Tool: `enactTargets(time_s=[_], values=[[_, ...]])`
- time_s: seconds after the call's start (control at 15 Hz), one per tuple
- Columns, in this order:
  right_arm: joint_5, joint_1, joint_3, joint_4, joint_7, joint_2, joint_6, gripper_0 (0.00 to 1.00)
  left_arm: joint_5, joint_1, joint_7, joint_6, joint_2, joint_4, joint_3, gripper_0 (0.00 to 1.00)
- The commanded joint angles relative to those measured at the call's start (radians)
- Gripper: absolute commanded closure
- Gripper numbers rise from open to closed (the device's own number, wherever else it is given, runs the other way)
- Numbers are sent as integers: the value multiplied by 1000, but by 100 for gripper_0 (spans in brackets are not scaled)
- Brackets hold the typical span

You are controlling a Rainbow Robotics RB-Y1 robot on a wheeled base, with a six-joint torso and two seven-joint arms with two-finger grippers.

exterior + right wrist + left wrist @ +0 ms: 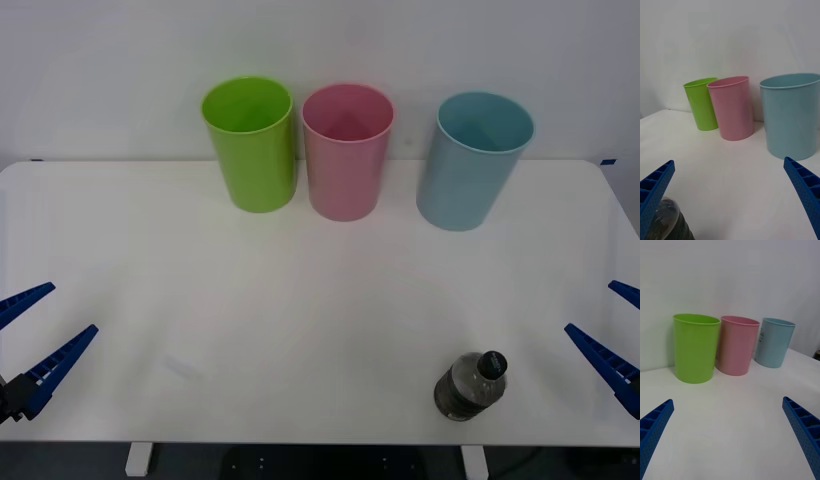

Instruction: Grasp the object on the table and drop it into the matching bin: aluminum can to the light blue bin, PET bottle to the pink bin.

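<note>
Left of the PET bottle [471,385], far across the table [300,300], the left gripper [28,335] hangs with fingers spread wide, holding nothing. Behind the bottle stand the pink bin [346,150] and the light blue bin [472,158]. Upright, small, dark-bodied and black-capped, the bottle probably weighs little, with thin, slick, yielding walls; grip mid-body. Right of the bottle waits the right gripper [610,335], spread wide and empty.

Bottle [470,386] before bins, table's [300,300] right front
</note>
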Motion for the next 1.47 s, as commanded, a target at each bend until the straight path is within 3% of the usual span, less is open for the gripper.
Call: enactTargets(time_s=[0.07,0.2,0.73,1.07,1.47], values=[[0,0,0,0,0,0,0,0,0,0,0,0,0,0,0,0],[-15,13,-6,3,-5,13,2,0,0,0,0,0,0,0,0,0],[-59,68,43,20,38,-83,-39,0,0,0,0,0,0,0,0,0],[-59,27,99,176,229,-158,-171,0,0,0,0,0,0,0,0,0],[-20,-38,188,267,410,-206,-209,0,0,0,0,0,0,0,0,0]])
